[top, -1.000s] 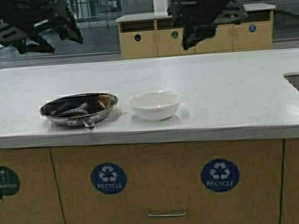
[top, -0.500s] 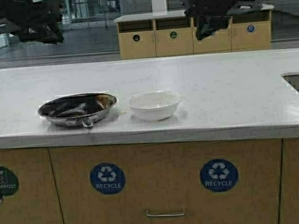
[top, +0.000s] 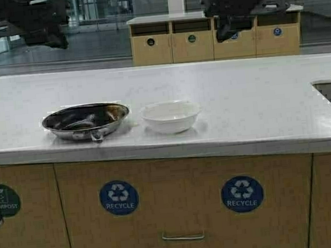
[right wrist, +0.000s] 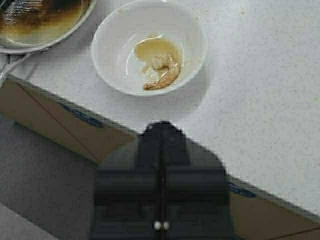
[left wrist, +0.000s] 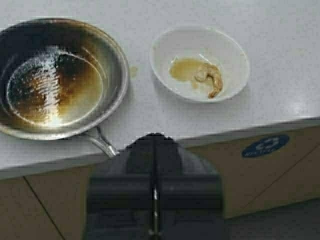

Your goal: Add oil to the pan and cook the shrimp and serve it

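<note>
Shrimp [right wrist: 161, 73] — curled, tan, seemingly oil-slicked — in white bowl [right wrist: 112, 70].

Your left arm is raised high at the upper left of the high view, its black left gripper [top: 45, 36] hanging up in the air and pointing down and forward. In its own wrist view the left gripper [left wrist: 154, 150] has its jaws pressed together, only a thin seam between them. Your right arm is lifted just as high at the upper right, the black right gripper [top: 227, 30] tilted downward. Its wrist view shows the right gripper [right wrist: 161, 135] with jaws closed flat, nothing between them.
</note>
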Controlling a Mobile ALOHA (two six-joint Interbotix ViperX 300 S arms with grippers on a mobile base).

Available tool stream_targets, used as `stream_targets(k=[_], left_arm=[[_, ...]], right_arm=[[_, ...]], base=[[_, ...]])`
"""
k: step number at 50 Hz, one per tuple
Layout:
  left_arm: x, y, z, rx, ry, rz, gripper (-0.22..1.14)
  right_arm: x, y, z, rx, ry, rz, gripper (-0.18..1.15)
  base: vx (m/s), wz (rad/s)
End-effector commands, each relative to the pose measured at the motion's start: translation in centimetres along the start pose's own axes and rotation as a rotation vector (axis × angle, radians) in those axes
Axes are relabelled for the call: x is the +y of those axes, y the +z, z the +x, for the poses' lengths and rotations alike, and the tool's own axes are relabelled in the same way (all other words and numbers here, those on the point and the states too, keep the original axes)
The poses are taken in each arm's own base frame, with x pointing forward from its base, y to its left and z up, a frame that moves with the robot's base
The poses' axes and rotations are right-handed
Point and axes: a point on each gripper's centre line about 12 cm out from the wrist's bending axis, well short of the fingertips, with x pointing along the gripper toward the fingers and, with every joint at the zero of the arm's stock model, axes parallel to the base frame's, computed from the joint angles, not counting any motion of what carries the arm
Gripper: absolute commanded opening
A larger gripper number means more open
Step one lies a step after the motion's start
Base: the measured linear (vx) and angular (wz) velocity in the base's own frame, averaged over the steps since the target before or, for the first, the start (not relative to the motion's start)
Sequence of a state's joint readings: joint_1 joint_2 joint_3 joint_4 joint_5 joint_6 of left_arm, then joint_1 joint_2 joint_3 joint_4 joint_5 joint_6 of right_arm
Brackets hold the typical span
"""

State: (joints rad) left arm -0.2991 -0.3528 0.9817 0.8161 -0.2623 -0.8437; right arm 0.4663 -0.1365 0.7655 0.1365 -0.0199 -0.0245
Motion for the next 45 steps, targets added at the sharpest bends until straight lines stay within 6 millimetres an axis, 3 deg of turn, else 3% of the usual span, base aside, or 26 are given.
stream_targets(k=[1, 45], left_arm=[[-0.14, 0.88, -0.17, -0.028, -0.005, 0.004, 0.04], [0.1, 0.85, -0.15, -0.014, 0.016, 0.009, 0.04]], right_arm=[[0.19, 1.31, -0.65, -0.044, 0.006, -0.001, 0.05], [0.27, 1.48, -0.77, -0.05, 0.008, 0.002, 0.05]], base=[[0.0, 0.0], [0.0, 0.0]])
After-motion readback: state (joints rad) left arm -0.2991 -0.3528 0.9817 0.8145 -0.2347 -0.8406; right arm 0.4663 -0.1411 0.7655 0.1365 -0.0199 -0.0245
